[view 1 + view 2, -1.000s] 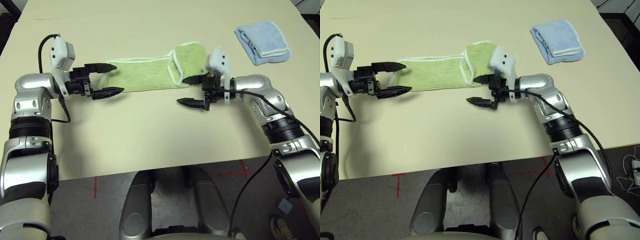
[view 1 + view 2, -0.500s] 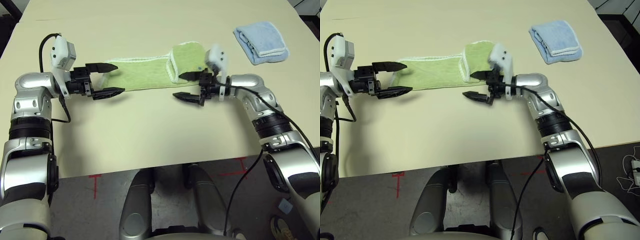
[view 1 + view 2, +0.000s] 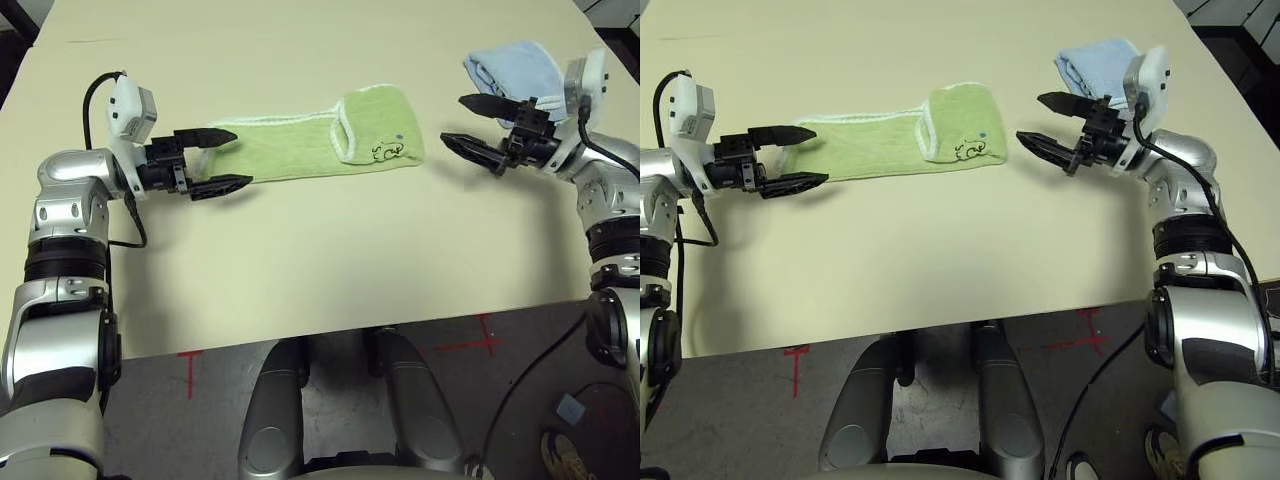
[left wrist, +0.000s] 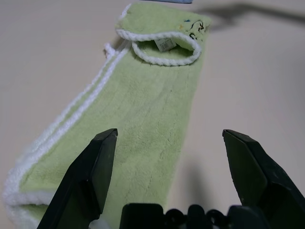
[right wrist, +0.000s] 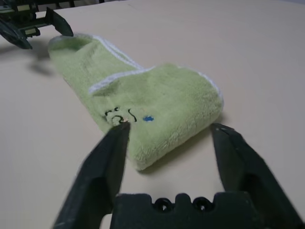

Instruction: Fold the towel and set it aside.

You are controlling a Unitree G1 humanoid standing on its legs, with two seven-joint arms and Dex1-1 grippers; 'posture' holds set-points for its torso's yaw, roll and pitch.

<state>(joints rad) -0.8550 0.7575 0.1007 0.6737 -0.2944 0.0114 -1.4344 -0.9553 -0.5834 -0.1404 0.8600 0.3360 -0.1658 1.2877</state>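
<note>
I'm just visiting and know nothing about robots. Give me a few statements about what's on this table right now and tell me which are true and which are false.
1. The green towel lies flat on the table, held by neither arm. True.
2. The towel's right end is folded back over itself, with a dark logo on top. True.
3. The blue cloth sits on top of the green towel. False: it lies apart, beyond the right gripper.
4. The left gripper is clamped shut on the towel. False: its jaws stand open at the towel's left end.
5. The right gripper's jaws touch the towel. False: they are open, with bare table between them and the towel.
</note>
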